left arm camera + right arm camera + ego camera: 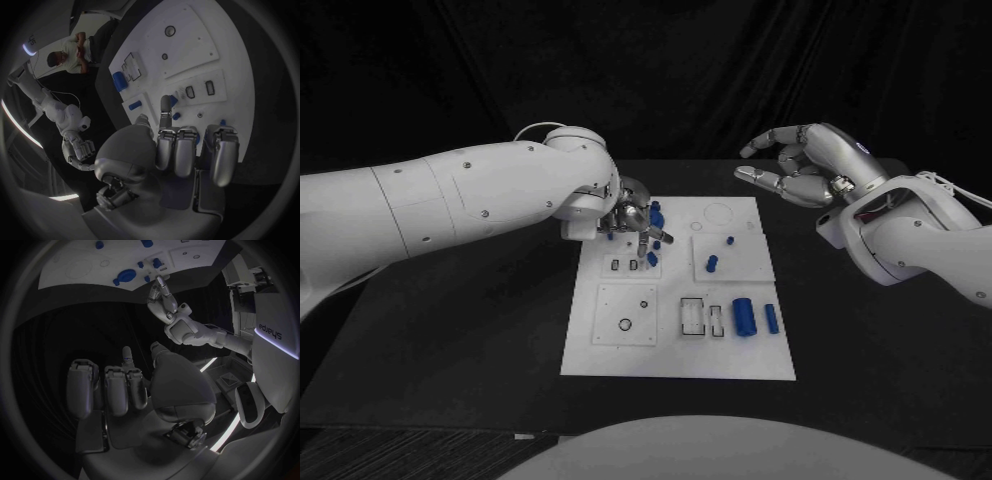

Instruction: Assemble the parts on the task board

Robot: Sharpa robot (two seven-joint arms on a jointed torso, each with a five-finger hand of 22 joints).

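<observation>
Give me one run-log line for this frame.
left hand: over task board far-left parts, grip unclear | right hand: open, off board

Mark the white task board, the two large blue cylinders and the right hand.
White task board (678,358), head view, bare near edge.
Two large blue cylinders (744,315), head view, left cylinder's middle.
Silver right hand (808,166), head view, palm.

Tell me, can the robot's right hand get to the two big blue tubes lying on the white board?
Probably yes. The right hand hovers empty beyond the task board's far right corner, and nothing lies between it and the two big blue tubes.
</observation>
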